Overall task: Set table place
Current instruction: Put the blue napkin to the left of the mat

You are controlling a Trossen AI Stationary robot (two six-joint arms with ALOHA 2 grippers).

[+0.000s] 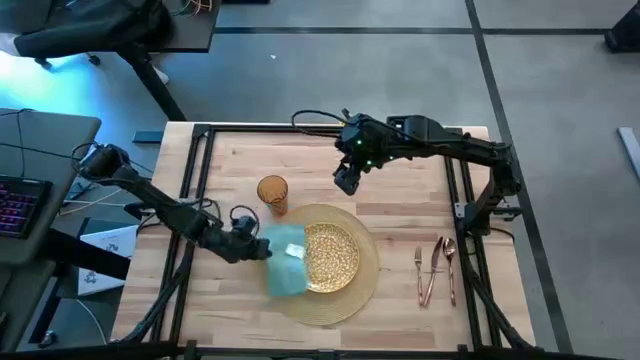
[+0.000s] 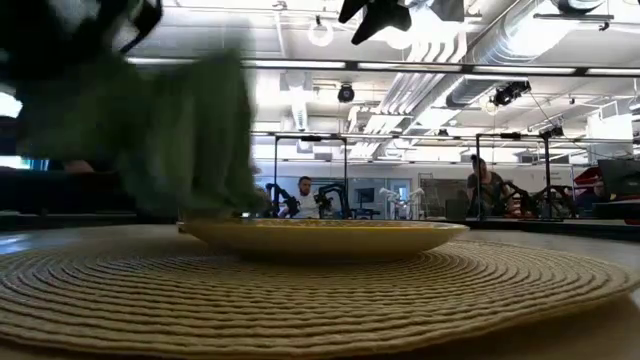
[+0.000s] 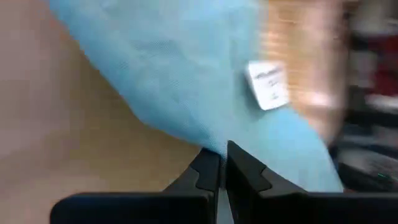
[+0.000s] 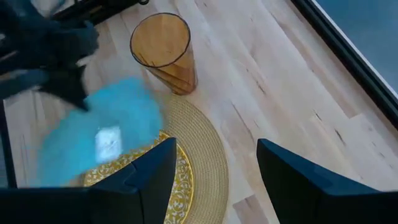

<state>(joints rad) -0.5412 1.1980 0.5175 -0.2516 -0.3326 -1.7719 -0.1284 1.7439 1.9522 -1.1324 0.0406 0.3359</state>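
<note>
Table (image 1: 400,215): a light-wood butcher-block top in a black rail frame carries the whole setting beneath both dark arms.

Placemat (image 1: 360,292): the round tan woven mat lies below and just beside the left gripper, on the side toward the cutlery; in the low view its ribbed weave (image 2: 330,295) fills the foreground.

Plate (image 1: 335,257): the gold speckled plate rests on the placemat, just past the left gripper's fingertips, and the napkin covers the edge of it nearest that gripper.

Napkin (image 1: 287,262): the teal cloth, with a small white tag, hangs from the left gripper's tips and drapes over the plate's near edge and the mat; the low view shows it lifted above the plate rim (image 2: 190,125).

Left gripper (image 1: 262,247): pinched tight on one edge of the napkin; the wrist view shows its two fingers (image 3: 208,171) pressed together with the cloth (image 3: 186,81) between them.

Right gripper (image 1: 347,181): spread wide and carrying nothing, it hovers over bare wood, with the tumbler near it toward the left arm and the placemat below it.

Tumbler (image 1: 273,193): the amber glass stands upright on the wood just off the placemat's rim, between the two grippers.

Fork (image 1: 419,274), knife (image 1: 434,268), spoon (image 1: 451,268): the copper pieces lie side by side on the wood beside the placemat, well apart from both grippers.
</note>
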